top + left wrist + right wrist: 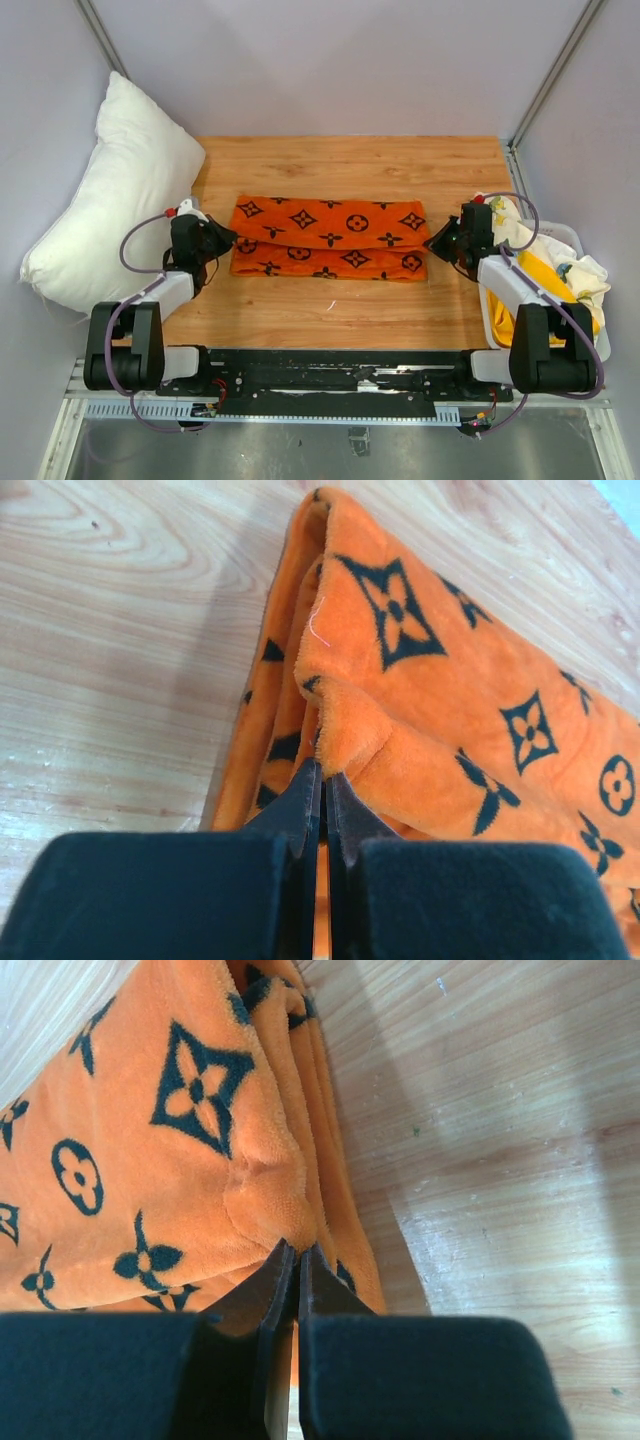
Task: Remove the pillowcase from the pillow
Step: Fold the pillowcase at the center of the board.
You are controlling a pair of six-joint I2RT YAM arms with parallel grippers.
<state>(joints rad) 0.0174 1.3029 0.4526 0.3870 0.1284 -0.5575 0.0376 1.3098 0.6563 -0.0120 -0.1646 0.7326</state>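
From where I stand the risk is at the near ends of the cloth. Both tools are pinched fully shut with their tips right against the plush edge, and I cannot tell whether either has caught a fold. If one has, any pull back toward the near edge of the tabletop (350, 160) would drag the folded layers open or skew them; if neither has, a sideways nudge could still rumple the stack. The left gripper (322, 780) sits low, its forearm lying nearly flat above the wood and pointing inward at the left end. The right gripper (290, 1255) mirrors it at the right end, its tips meeting a small pucker in the fabric. Between them the pillowcase (330, 237) is still being folded across the middle of the tabletop, already empty. The pillow (110, 200) is bare, propped off the far left corner against the wall, well apart from the pillowcase.
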